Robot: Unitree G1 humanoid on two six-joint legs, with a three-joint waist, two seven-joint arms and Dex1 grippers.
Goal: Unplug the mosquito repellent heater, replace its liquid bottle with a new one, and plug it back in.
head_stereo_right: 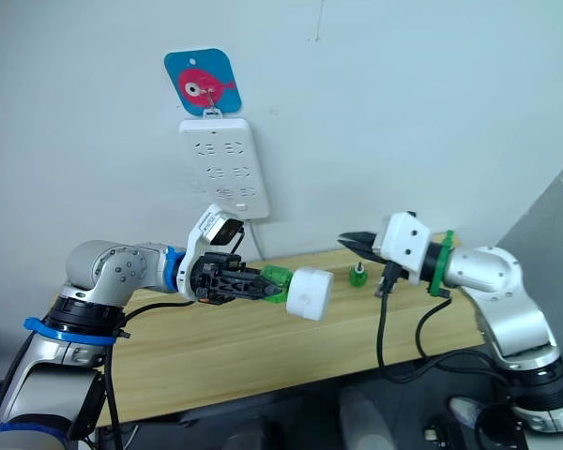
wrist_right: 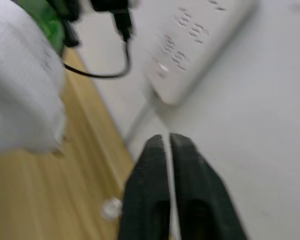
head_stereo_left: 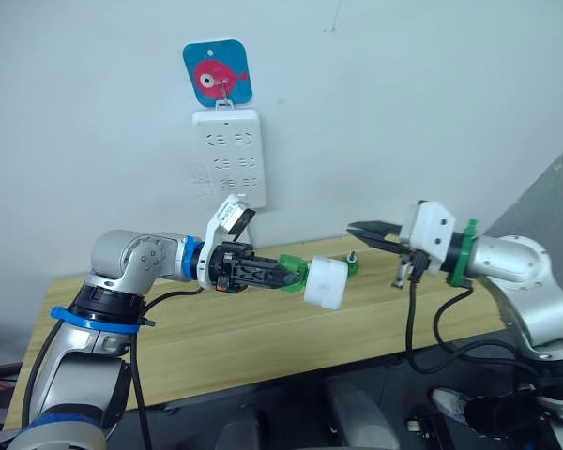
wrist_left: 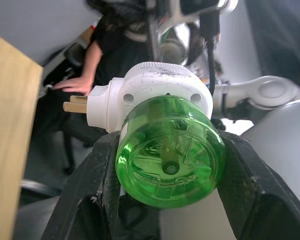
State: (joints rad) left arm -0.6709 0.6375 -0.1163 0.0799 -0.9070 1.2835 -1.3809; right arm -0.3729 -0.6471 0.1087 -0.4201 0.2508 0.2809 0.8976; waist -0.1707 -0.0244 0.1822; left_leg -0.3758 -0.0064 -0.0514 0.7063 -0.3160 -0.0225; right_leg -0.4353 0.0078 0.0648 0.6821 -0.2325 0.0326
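Observation:
The white mosquito repellent heater [head_stereo_left: 326, 283] hangs in the air over the wooden table [head_stereo_left: 263, 333], unplugged, with its two prongs [wrist_left: 74, 103] bare. A green liquid bottle [wrist_left: 170, 155] sits in its base, and my left gripper [head_stereo_left: 286, 275] is shut on that bottle. My right gripper [head_stereo_left: 358, 228] is shut and empty. It hovers a little to the right of the heater and slightly higher, fingertips toward it. A second small green bottle [head_stereo_left: 353, 263] stands on the table behind the heater.
A tall white power strip [head_stereo_left: 229, 157] hangs on the wall from a blue fish hook [head_stereo_left: 218, 73], above and behind my left gripper. Black cables hang from both wrists. A person in black [wrist_left: 97, 55] shows in the left wrist view.

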